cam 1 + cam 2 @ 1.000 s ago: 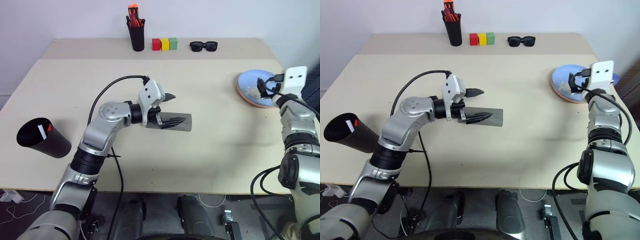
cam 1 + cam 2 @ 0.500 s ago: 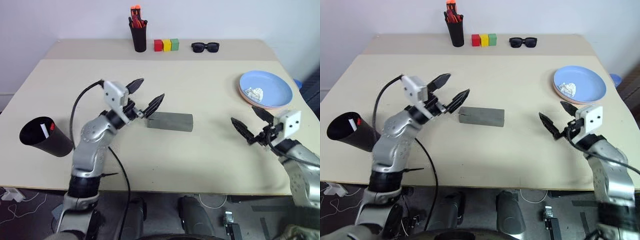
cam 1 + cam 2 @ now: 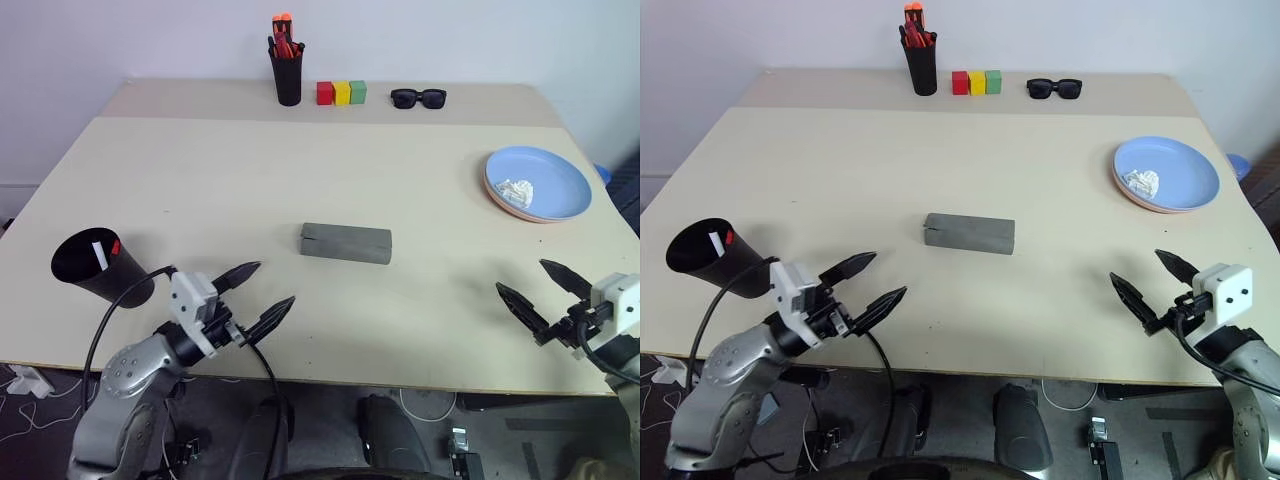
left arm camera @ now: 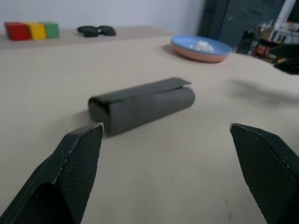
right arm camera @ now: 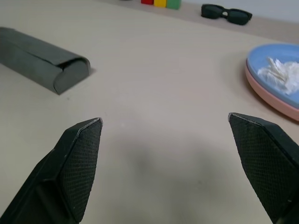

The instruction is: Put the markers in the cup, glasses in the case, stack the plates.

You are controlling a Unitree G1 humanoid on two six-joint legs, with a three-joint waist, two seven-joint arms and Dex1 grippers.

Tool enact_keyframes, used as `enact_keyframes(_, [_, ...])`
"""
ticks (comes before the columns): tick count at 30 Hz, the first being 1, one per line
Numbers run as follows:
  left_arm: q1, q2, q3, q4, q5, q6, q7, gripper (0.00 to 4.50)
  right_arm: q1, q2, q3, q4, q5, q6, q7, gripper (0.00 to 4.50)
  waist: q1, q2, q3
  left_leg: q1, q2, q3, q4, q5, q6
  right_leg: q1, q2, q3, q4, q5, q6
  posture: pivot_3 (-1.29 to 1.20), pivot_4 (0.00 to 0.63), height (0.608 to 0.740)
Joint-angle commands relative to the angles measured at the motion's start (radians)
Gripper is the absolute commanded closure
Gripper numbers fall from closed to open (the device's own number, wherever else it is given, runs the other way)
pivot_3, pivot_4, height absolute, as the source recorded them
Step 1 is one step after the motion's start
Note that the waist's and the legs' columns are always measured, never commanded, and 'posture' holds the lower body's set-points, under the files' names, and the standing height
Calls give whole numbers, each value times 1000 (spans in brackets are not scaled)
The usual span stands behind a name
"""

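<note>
Now both grippers spread wide, empty, near table [image 3: 250, 180] front edge
Left gripper [image 3: 255, 301], right gripper [image 3: 545, 293]; closed case [image 3: 346, 243] mid-table, stacked plates [image 3: 540, 184] right edge

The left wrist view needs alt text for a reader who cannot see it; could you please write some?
A closed grey rectangular glasses case lies on a beige table, beyond the open left gripper. Farther back sit stacked blue and pink plates, black sunglasses and three coloured blocks.
</note>
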Motion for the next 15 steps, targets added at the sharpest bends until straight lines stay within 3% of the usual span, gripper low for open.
enact_keyframes(1, [33,24,51,-20,-18,-43,-26,0,28,0,-48,19,14,-47,44,92,3,0,0,-1,0,0,0,0,0,0,0,0,-1,0,0,0,150,740])
enact_keyframes(8, [41,56,120,67,-36,-81,-81,0,72,10,-76,76,13,-108,103,92,4,0,0,-3,0,0,0,0,0,0,0,0,-5,1,-1,0,150,740])
enact_keyframes(15, [11,60,112,102,-36,-82,-86,0,80,2,-69,95,13,-131,122,92,2,0,-1,-3,0,0,0,-1,1,0,0,0,-6,1,-1,0,150,740])
